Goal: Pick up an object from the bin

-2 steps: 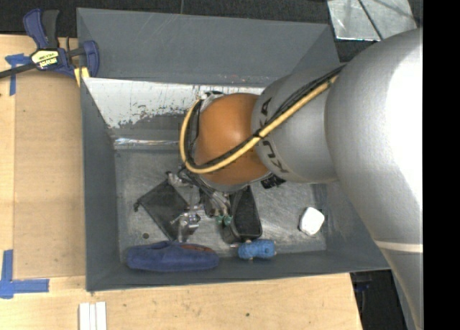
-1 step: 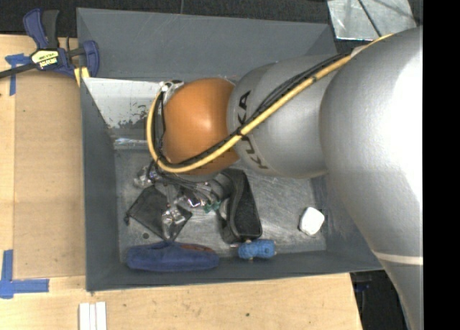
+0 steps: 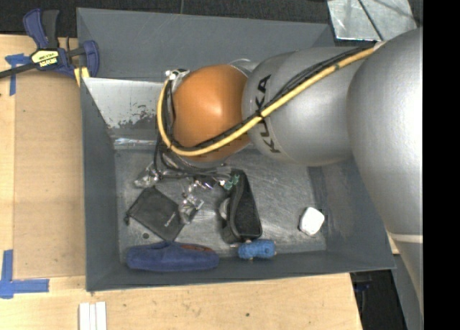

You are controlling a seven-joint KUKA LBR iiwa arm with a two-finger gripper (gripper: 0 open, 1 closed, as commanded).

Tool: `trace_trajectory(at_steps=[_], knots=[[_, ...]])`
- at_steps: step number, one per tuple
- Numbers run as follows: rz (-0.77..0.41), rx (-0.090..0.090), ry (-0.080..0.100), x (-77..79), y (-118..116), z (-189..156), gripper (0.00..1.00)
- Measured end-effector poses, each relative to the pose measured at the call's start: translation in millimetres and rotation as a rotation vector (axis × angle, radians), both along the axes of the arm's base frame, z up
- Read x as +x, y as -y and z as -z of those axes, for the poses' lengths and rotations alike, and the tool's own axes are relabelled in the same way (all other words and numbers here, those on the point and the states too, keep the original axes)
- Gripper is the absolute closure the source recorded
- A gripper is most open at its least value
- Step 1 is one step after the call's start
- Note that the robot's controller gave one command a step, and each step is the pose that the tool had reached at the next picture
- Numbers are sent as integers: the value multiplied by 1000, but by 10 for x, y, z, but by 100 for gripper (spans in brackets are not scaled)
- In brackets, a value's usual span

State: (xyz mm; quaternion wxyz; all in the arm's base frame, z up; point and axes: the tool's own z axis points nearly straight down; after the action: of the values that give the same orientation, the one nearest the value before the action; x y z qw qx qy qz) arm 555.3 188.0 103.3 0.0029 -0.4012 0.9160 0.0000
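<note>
Five loose things sit on the floor of the grey bin (image 3: 100, 199), mostly toward the front wall. The arm comes in from the right, and its orange cover (image 3: 205, 109), with a yellow cable (image 3: 287, 98) looped round it, hangs over the back-left part of the floor. The shiny metal bits under that cover are down low, right by the upper edge of a flat black square pad (image 3: 153, 213) that lies turned like a diamond at the left, so that's the nearest thing to the jaws. Honestly can't tell whether the jaws are apart or together, or whether they're touching the pad. Just right of there lies a black oblong pouch (image 3: 241, 210), running front to back. Along the front wall there's a long dark-blue cloth-like bundle (image 3: 172, 257), with a small bright-blue piece (image 3: 256, 249) just to its right, at the foot of the pouch. A small white lump (image 3: 311, 221) sits alone at the right, well apart from the rest.
</note>
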Motion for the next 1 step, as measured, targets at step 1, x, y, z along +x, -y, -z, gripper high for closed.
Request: trace_trajectory(at_steps=[1], knots=[[150, 0, -1, -96, -6, 292, 0]])
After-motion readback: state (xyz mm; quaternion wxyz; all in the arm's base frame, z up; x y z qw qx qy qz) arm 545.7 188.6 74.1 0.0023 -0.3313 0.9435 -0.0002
